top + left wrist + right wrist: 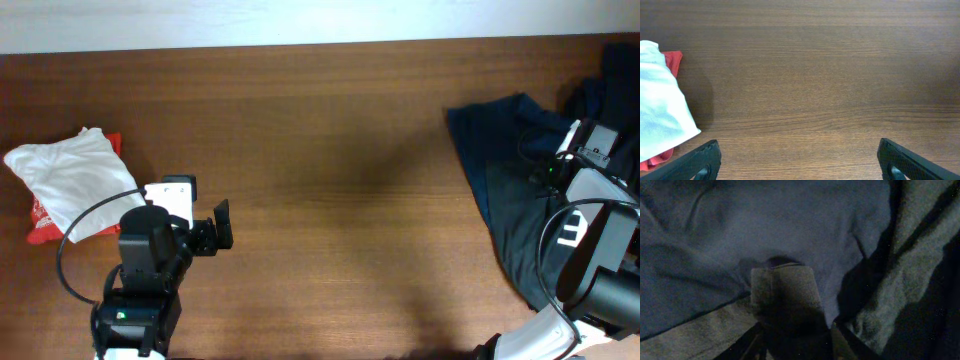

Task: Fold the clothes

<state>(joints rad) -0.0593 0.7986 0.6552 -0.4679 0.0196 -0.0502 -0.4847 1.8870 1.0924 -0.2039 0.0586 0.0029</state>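
Note:
A dark navy garment [505, 190] lies crumpled at the table's right side. My right gripper [555, 168] is down on it. In the right wrist view its fingers [797, 340] are closing on a raised fold of the dark fabric [785, 292], with more of the garment [790, 225] filling the frame. A white cloth [65, 175] lies over a red cloth [38, 232] at the far left. It also shows in the left wrist view [657, 110]. My left gripper [222, 225] is open and empty over bare wood [800, 165], to the right of the white cloth.
The wooden table [330, 150] stretches between the two piles. More dark clothing [610, 90] is heaped at the far right edge. The left arm's base [135, 310] stands at the front left.

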